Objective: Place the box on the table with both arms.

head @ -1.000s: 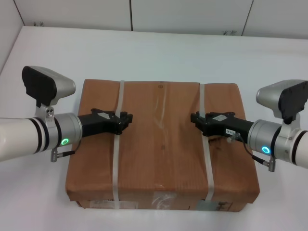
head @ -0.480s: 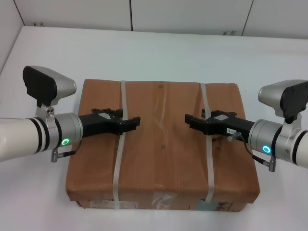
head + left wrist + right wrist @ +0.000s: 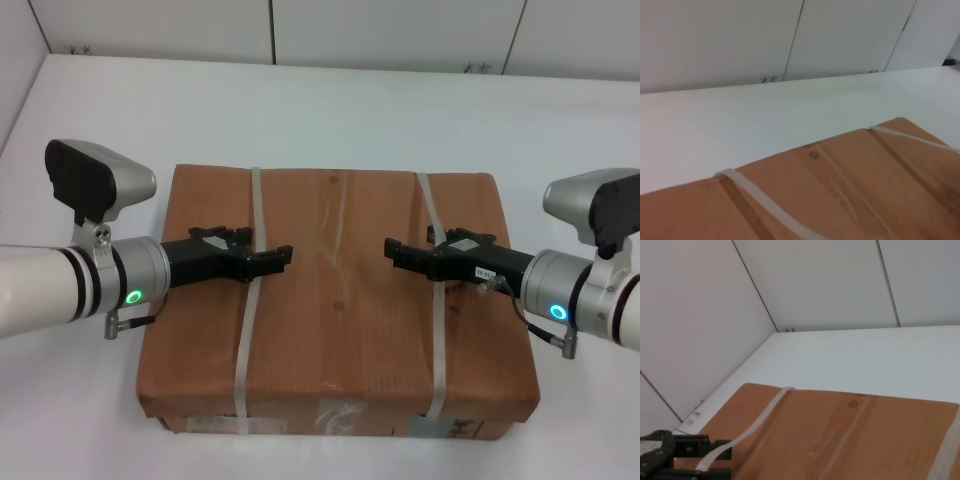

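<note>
Cardboard is seen at the centre of the table (image 3: 330,110): the box (image 3: 335,300) lies flat on it, bound by two whitish straps. The left gripper (image 3: 280,257) is held over the box top at nine o'clock, fingers spread apart beside the left strap (image 3: 245,340). The right gripper (image 3: 394,250) is held opposite at three o'clock, fingers likewise apart beside the right strap (image 3: 432,340). Nothing is clamped by either. White labels (image 3: 440,428) are seen on the near side at six o'clock.

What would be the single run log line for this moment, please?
box on table | left gripper over left strap, open | right gripper over right strap, open | not gripping
</note>
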Available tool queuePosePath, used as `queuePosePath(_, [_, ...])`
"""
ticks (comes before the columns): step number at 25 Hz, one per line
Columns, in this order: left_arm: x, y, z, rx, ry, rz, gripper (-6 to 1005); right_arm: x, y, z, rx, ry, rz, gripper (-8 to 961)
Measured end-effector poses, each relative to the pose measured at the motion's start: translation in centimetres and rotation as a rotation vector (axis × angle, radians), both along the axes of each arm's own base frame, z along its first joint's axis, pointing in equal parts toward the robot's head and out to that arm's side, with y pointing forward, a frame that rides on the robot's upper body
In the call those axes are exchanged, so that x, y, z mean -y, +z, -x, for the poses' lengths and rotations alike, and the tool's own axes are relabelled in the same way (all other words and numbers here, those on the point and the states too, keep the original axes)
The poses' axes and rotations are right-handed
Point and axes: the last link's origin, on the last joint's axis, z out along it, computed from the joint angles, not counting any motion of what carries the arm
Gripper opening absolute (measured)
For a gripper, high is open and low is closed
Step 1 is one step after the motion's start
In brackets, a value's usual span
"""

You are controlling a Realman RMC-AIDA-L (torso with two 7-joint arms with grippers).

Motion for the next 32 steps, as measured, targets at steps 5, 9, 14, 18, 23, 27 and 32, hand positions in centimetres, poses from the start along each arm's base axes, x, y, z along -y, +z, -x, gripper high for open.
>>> queuePosePath(5, [0.1, 0.0, 0.0, 0.005, 0.0, 0.0, 747, 0.5, 0.2, -0.8, -0.005, -0.021, -0.008, 851])
queuePosePath(9, [0.1, 0.3, 0.0, 0.019, -0.007, 0.001, 747, 1.0, 0.9, -1.7, -0.042, -0.05, -0.039, 849])
queuePosePath(14, [0.2, 0.9, -0.1, 0.051, -0.017, -0.012, 747, 1.6, 2.0, -2.5, -0.081, -0.051, -0.072, 846])
queuePosePath(18, [0.6, 1.6, -0.8, 0.102, -0.065, -0.037, 747, 2.2, 3.3, -2.2, -0.148, 0.03, -0.111, 844])
queuePosePath(23, [1.7, 3.1, -2.0, 0.191, -0.19, -0.039, 747, 3.3, 5.2, -1.3, -0.215, 0.196, -0.165, 842])
queuePosePath(27, [3.2, 5.1, -3.5, 0.316, -0.348, -0.002, 747, 4.3, 6.5, -0.1, -0.211, 0.401, -0.136, 844])
queuePosePath(32, [5.0, 7.5, -4.7, 0.388, -0.543, 0.07, 747, 5.4, 7.8, 1.9, -0.238, 0.644, -0.039, 843])
